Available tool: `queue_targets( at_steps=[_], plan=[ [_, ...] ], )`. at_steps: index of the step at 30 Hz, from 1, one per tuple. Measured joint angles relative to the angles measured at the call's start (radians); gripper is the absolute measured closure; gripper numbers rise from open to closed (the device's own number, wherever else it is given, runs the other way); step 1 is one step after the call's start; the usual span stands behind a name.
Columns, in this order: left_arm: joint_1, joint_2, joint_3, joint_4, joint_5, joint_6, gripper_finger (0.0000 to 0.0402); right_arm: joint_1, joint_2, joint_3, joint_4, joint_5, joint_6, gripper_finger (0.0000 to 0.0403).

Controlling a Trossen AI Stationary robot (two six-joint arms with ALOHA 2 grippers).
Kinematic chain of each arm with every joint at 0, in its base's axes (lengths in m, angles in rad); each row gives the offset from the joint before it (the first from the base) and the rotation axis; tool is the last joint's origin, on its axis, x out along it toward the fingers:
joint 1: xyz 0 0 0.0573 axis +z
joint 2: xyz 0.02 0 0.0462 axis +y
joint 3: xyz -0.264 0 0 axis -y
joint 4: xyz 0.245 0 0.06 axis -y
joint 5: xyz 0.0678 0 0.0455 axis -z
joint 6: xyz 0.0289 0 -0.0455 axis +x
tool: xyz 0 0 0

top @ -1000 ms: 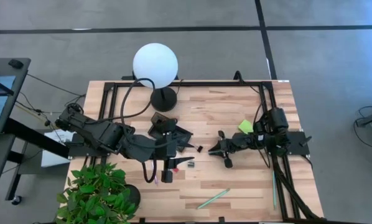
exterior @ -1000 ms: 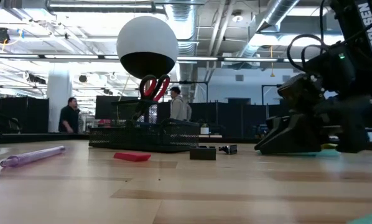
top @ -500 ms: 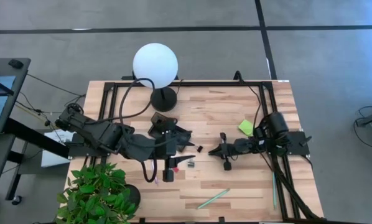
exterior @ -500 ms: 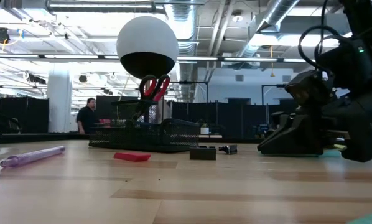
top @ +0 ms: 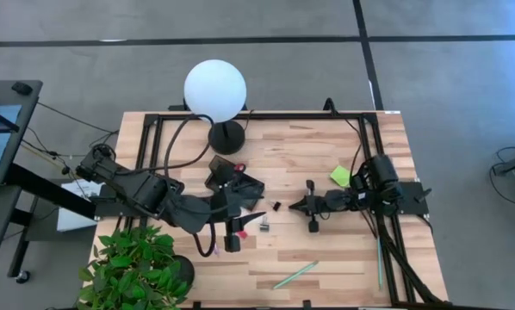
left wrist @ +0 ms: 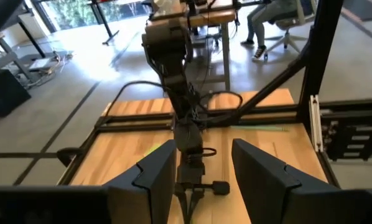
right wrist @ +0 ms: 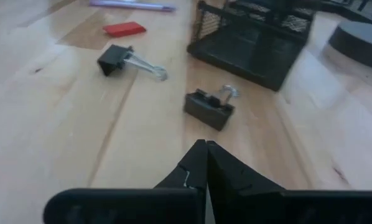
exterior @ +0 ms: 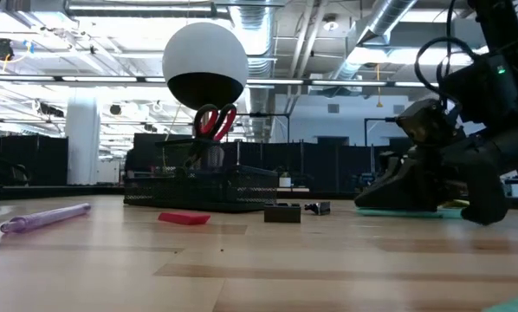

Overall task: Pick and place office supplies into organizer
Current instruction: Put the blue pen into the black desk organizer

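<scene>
The black organizer (right wrist: pixel 254 37) stands mid-table with the red-handled scissors (exterior: pixel 214 121) upright in it. My left gripper (left wrist: pixel 201 180) hovers open high above it and covers most of it in the high view (top: pixel 245 191). My right gripper (right wrist: pixel 201 149) lies low over the table to the organizer's right (top: pixel 295 207), shut with nothing between its fingers. Just ahead of it lie two black clips (right wrist: pixel 209 107) (right wrist: pixel 117 58), then the red block (right wrist: pixel 125 28) and the purple pen (exterior: pixel 42 217). The lime sticky-note pad (top: pixel 340 176) lies beside the right arm.
A lamp with a white globe (top: pixel 214 90) and a round black base (top: pixel 226 136) stands at the far side. A potted plant (top: pixel 137 267) fills the near left corner. Two light-green pens (top: pixel 294 275) (top: pixel 379 263) lie on bare wood near the front edge.
My right gripper has shut its fingers on nothing and swung its tips a little, staying low in the same place. My left hand has turned slightly above the organizer, so the scissors' red handle now shows in the high view.
</scene>
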Motion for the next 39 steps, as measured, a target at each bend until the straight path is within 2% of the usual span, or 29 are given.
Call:
queue_targets(
  at_steps=[6, 13, 18, 21, 24, 31, 36, 39],
  plan=[
    [-0.001, 0.0, 0.0, -0.121, -0.003, -0.073, 0.0248, -0.004, -0.012, -0.01, 0.043, 0.024, -0.037, 0.0388],
    [-0.001, 0.0, 0.0, -0.145, -0.015, -0.119, 0.0248, -0.004, -0.167, -0.027, 0.011, 0.024, -0.079, 0.0338],
    [-0.002, 0.0, 0.0, -0.145, -0.015, -0.12, 0.0248, -0.003, -0.309, -0.068, -0.229, 0.074, -0.042, 0.0294],
    [-0.001, 0.0, 0.0, -0.151, -0.015, -0.136, 0.0248, 0.009, -0.383, -0.101, -0.409, 0.074, 0.067, 0.0271],
    [-0.001, 0.0, 0.0, -0.157, -0.015, -0.141, 0.0248, 0.053, -0.436, -0.13, -0.507, 0.068, 0.183, 0.0257],
    [-0.001, 0.0, 0.0, -0.16, -0.016, -0.141, 0.0248, 0.162, -0.497, -0.178, -0.558, 0.096, 0.285, 0.0252],
    [-0.001, 0.0, 0.0, -0.162, -0.016, -0.141, 0.0248, 0.197, -0.498, -0.178, -0.555, 0.173, 0.287, 0.0263],
    [-0.001, 0.0, 0.0, -0.162, -0.016, -0.144, 0.0248, 0.202, -0.51, -0.178, -0.537, 0.18, 0.274, 0.0269]
  ],
)
